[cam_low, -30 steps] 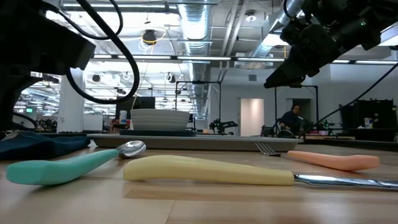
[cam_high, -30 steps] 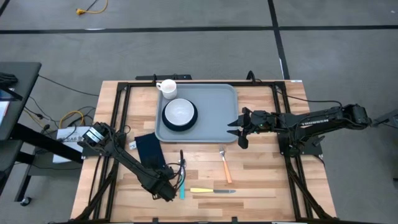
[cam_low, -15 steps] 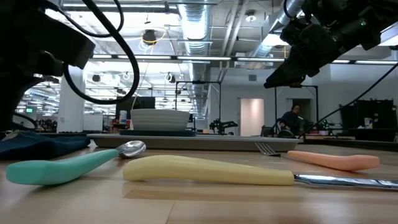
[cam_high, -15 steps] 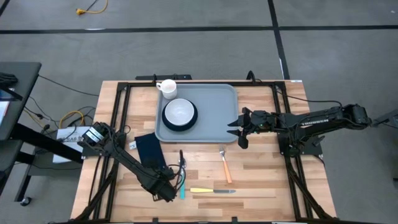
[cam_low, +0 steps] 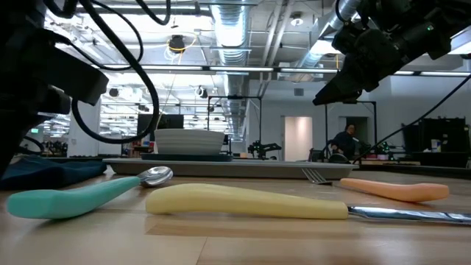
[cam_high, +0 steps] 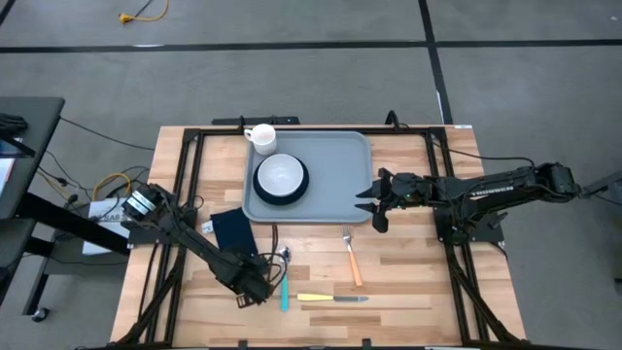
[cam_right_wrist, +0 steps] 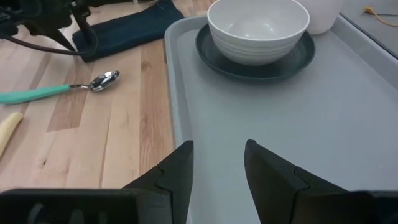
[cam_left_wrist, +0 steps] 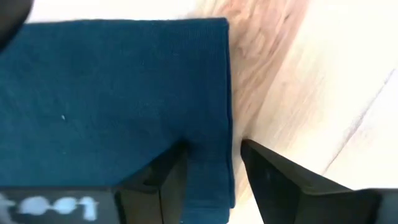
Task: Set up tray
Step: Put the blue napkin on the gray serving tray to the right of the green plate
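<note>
Seen from above, the left end effector [cam_high: 255, 288] is mostly buried under its own dark arm, and in the low view that arm is only a black mass cut off at the picture's edge; the left wrist view settles it, showing the two dark fingers [cam_left_wrist: 155, 180] parted, one over the near edge of the folded navy napkin [cam_left_wrist: 118, 106] and one over bare wood, gripping nothing. The napkin is soft woven cloth with a straight hemmed edge, lying flat on the pale planked wooden surface [cam_high: 408, 277]. The tray [cam_high: 335, 185], smooth grey-blue with rounded corners and a low rim, lies at the far middle of the surface; on it a white ribbed bowl [cam_high: 281, 175] sits in a dark round plate [cam_high: 264, 192], and a white mug [cam_high: 260, 137] stands at the tray's far left corner. The right end effector [cam_high: 369, 206] hovers over the tray's right rim, its fingers [cam_right_wrist: 180, 171] spread and empty. Near the front edge lie a teal-handled spoon [cam_high: 284, 282], a yellow-handled knife [cam_high: 332, 298] and an orange-handled fork [cam_high: 352, 258], apart from one another. Since a second ago the left arm has lowered a little toward the surface; the right arm has not moved.
</note>
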{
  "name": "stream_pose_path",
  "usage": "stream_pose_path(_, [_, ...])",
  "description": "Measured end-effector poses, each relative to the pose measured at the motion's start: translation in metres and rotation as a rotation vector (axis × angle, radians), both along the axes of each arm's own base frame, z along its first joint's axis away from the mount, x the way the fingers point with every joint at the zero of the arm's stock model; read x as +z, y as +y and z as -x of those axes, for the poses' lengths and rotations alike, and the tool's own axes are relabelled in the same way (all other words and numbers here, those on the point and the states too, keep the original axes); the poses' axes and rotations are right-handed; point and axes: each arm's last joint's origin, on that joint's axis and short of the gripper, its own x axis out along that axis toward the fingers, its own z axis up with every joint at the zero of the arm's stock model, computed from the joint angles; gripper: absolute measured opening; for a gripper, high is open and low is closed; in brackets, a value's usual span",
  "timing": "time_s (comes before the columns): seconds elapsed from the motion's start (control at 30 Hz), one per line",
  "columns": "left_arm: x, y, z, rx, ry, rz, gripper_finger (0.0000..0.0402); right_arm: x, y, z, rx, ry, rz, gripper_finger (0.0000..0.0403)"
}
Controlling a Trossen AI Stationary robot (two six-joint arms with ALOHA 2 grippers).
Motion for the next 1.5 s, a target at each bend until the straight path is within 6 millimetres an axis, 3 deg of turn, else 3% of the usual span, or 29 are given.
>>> stream_pose_path(0.27, [0.007,-0.003,-0.012,-0.105,0.03,0.082,0.0013,-0.001,0.0,0.0,0.001,0.008,-0.001,0.0133])
stream_pose_path(0.5, [0.032,-0.009,-0.023,-0.179,0.038,0.029,0.0004,-0.001,0.0,0.0,0.002,0.008,0.0,0.0134])
stream_pose_path(0.73, [0.093,-0.002,-0.017,-0.15,0.002,-0.033,0.0002,0.0,0.0,0.0,0.011,-0.002,0.017,0.0134])
stream_pose_path(1.0, [0.168,0.015,-0.003,-0.076,-0.21,-0.202,0.0001,0.009,0.002,-0.005,0.142,-0.092,0.112,0.0133])
stream_pose_path(1.23, [0.189,0.016,-0.004,-0.134,-0.31,-0.265,0.0,0.02,0.005,-0.017,0.311,-0.281,0.202,0.0132])
stream_pose_path(1.5, [0.22,0.022,0.001,-0.146,-0.323,-0.317,0.0,0.022,0.006,-0.042,0.405,-0.346,0.258,0.0132])
